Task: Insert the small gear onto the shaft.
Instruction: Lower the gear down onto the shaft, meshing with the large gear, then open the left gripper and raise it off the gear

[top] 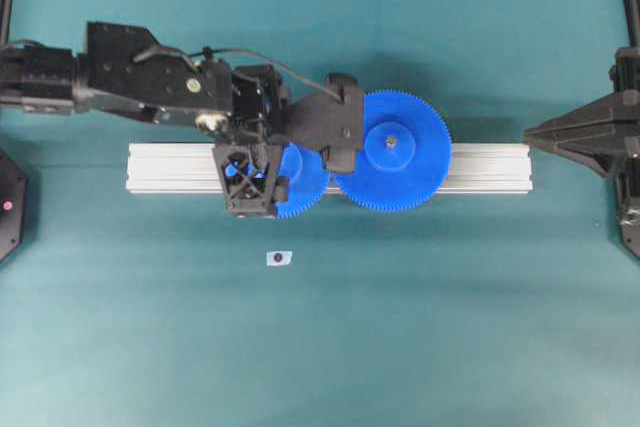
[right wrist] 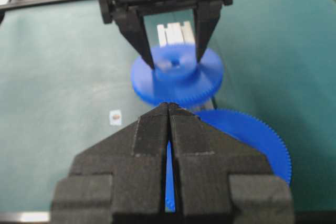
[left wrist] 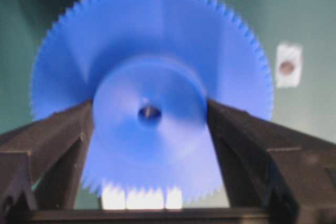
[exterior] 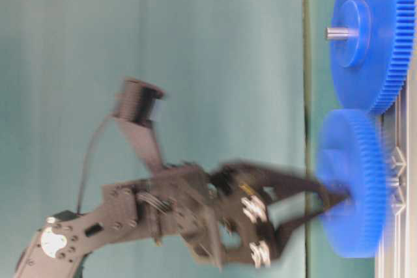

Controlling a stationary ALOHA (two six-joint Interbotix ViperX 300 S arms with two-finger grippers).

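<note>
- The small gear (top: 303,185) is held by the left gripper above the grooved aluminium rail (top: 480,168), just left of the wider blue gear (top: 392,151), their toothed edges meeting or overlapping.
- The left gripper (right wrist: 175,59) points down over the small gear, one finger on each side of the raised hub (left wrist: 149,113).
- From the left wrist camera the fingers (left wrist: 58,140) stand right against the hub's sides, pinching it. The jaws are spread to about the hub's width.
- The small gear's centre hole shows between the fingers, with something pale or metallic inside it; what it is cannot be made out.
- The wider blue gear rests on the rail, a grey pin tip standing out of its hub.
- A small flat white plate with a dark centre sits alone on the green bench (top: 450,327), below the rail in the overhead view; the shaft is on the rail, under the small gear.
- The right gripper (right wrist: 169,109) is drawn back at the right edge of the overhead view, far from the rail, its jaws pressed together with nothing between them.
- In the table-level view the left gripper's fingertips reach the face of the small gear.
</note>
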